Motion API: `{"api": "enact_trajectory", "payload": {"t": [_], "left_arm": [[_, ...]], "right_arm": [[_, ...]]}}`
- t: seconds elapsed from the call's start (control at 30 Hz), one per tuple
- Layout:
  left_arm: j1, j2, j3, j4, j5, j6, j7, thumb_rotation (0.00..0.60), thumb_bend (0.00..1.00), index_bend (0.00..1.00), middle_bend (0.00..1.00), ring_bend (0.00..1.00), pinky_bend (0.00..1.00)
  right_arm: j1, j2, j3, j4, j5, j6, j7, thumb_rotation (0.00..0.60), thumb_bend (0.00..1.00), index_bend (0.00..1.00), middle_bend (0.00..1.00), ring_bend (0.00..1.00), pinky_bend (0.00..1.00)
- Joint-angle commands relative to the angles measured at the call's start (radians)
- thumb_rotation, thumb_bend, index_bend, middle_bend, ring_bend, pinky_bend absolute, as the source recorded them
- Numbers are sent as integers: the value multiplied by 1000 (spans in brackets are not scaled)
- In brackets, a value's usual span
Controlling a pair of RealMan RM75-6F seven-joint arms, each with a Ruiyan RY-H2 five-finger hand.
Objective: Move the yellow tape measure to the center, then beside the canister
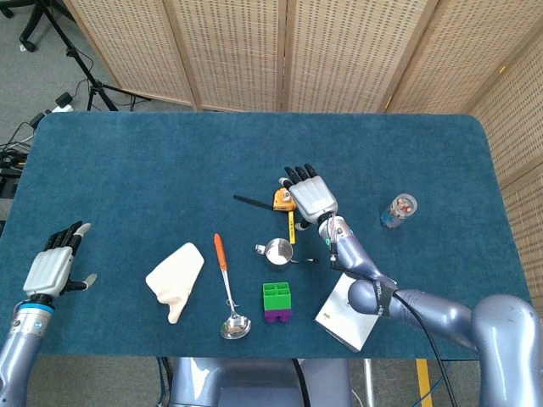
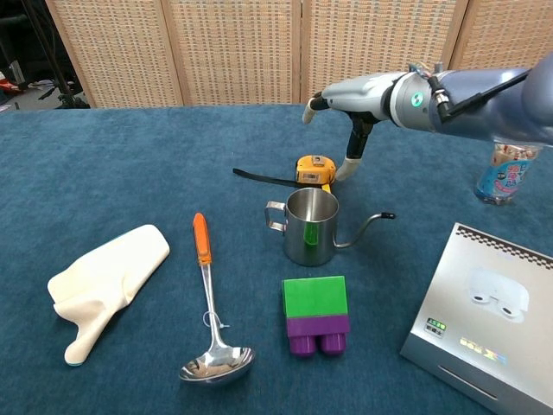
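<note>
Right hand (image 1: 312,196) hovers open beside yellow tape measure (image 2: 314,169).

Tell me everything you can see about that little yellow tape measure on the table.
The yellow tape measure is a small, squarish yellow case with dark trim, lying on the blue table just behind the steel pitcher. A dark strap trails out to its left, and a bit of yellow blade shows by the case. The right hand hovers open just above it; I can't tell whether it touches.

A steel pitcher (image 2: 310,226), green-purple block (image 2: 316,315), ladle (image 2: 210,314), cloth (image 2: 105,284) and, seemingly, an earbuds box (image 2: 484,320).
</note>
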Motion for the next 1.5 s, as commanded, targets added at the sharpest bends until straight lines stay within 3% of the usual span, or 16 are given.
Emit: {"api": "enact_trajectory", "payload": {"t": [0.03, 0.3, 0.8, 1.13, 1.5], "left_arm": [[-3, -3, 0, 5, -3, -10, 0, 600, 265, 32, 0, 0, 3], [-11, -12, 2, 20, -12, -43, -3, 600, 264, 32, 0, 0, 3], [-16, -12, 1, 24, -13, -73, -18, 600, 265, 32, 0, 0, 3], [-16, -4, -1, 15, -12, -76, -24, 600, 265, 32, 0, 0, 3], [-18, -4, -2, 16, -16, -85, -32, 600, 266, 32, 0, 0, 3]], "right_arm": [[34, -37, -9, 73, 8, -56, 45, 600, 53, 146, 32, 0, 6], [79, -97, -20, 231, -13, -128, 128, 600, 53, 146, 12, 0, 6], [120, -176, -43, 430, -61, -236, 258, 600, 53, 146, 13, 0, 6], [131, -225, -54, 535, -99, -293, 334, 600, 53, 159, 32, 0, 6], [133, -264, -60, 589, -159, -313, 401, 600, 74, 263, 87, 0, 57]]}}
